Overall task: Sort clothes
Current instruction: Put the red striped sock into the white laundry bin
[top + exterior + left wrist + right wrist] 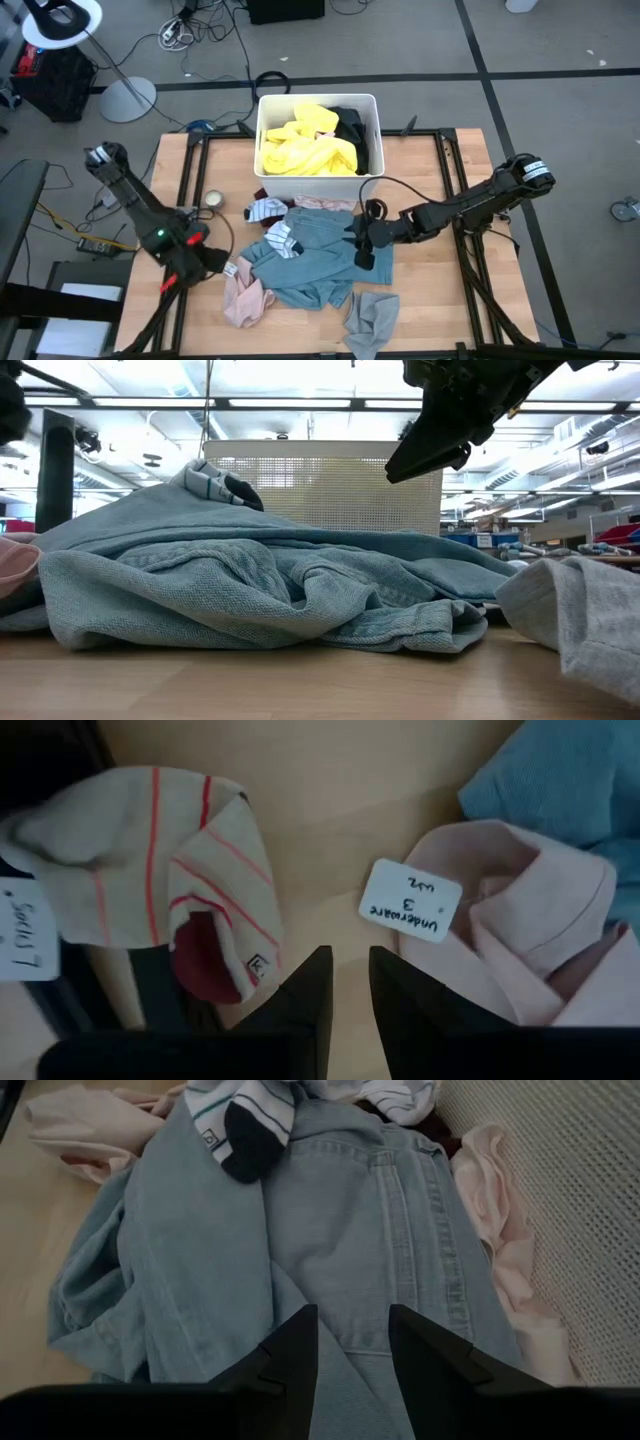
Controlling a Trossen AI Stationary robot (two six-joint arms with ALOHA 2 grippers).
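Left pincer (345,985): fingers parted by a narrow gap, nothing between them, hovering over bare wooden surface (330,830) at the near-left of the clothes pile. To one side of its tips lies a cream sock with red stripes (190,860); to the other, a pale pink garment (530,920) with a white tag (410,900) reading "Underware". Neither touches the fingers.

Right pincer (350,1350): fingers moderately apart, empty, held above the light blue denim garment (340,1230), not touching it in the low view. Ahead of its tips, a white sock with a dark toe (245,1125) rests on the denim; a pink item (505,1230) lies beside the denim against the white bin (370,110).

The bin holds yellow clothes (305,150) and a black piece (352,128). A grey garment (372,318) lies on the surface, nearer the front edge than the right pincer.
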